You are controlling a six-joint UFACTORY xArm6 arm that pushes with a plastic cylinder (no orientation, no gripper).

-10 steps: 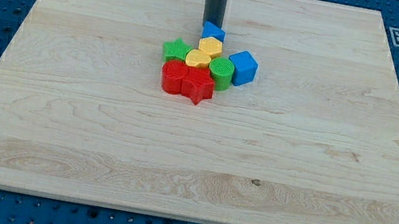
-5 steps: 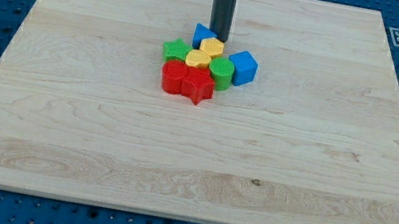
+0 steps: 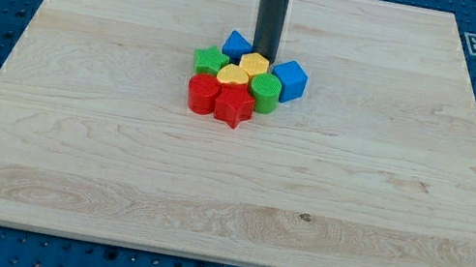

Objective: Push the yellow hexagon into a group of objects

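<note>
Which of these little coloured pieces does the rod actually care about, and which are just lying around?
Part of the job:
my tip, at the top edge of the yellow hexagon
the cluster it is pushed into: yellow blocks, green block, green cylinder, red blocks, blue blocks

Just there:
wooden board

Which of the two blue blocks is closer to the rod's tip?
The blue block at the cluster's top left; it sits just left of my tip. The blue cube lies farther off, lower right.
</note>
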